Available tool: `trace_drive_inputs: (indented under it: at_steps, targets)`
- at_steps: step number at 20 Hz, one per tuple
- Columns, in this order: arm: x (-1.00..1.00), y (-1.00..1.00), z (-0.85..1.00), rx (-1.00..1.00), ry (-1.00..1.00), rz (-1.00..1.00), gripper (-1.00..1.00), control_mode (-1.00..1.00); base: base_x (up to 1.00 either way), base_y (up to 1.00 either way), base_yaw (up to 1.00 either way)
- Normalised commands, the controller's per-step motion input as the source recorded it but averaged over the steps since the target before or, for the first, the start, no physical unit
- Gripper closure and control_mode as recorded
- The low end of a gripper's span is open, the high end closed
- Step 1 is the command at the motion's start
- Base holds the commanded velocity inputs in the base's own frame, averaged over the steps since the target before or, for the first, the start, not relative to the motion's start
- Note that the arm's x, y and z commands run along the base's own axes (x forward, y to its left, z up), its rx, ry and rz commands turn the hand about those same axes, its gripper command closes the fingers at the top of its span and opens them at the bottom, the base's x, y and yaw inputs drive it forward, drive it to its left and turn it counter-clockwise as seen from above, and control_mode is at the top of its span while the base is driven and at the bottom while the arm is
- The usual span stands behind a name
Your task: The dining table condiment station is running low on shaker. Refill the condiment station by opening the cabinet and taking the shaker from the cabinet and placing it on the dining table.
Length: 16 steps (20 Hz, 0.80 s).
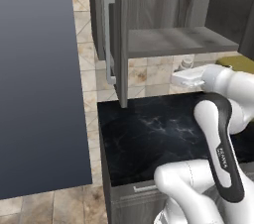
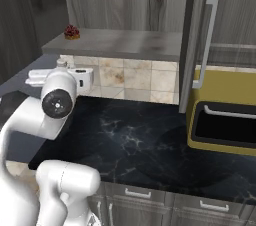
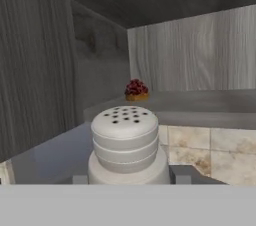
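Hand view: shaker [image 3: 125, 142] between jaws, cupcake [image 3: 136, 90] behind

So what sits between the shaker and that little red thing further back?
Nothing stands there. In the hand view, only the bare grey shelf stretches between the shaker up close and the small red thing behind it.

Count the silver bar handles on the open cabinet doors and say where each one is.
2. One handle is on the cabinet door swung open at the left in the left base view; the other handle is on the door at the right in the right base view. Others may sit out of frame.
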Motion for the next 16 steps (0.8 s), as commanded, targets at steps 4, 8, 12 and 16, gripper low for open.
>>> trace_drive_inputs:
  at_steps: [4, 8, 12, 16]
  targets:
    - [-0.23, 0.0, 0.0, 0.0, 0.16, -0.04, 1.0, -1.0, 0.0, 0.0, 0.0]
    - [0.0, 0.05, 0.0, 0.0, 0.04, 0.02, 1.0, -1.0, 0.0, 0.0, 0.0]
    - [0.0, 0.01, 0.0, 0.0, 0.0, 0.0, 1.0, -1.0, 0.0, 0.0, 0.0]
    - [-0.14, 0.04, 0.0, 0.0, 0.0, -0.08, 1.0, 1.0, -0.25, 0.03, -0.19]
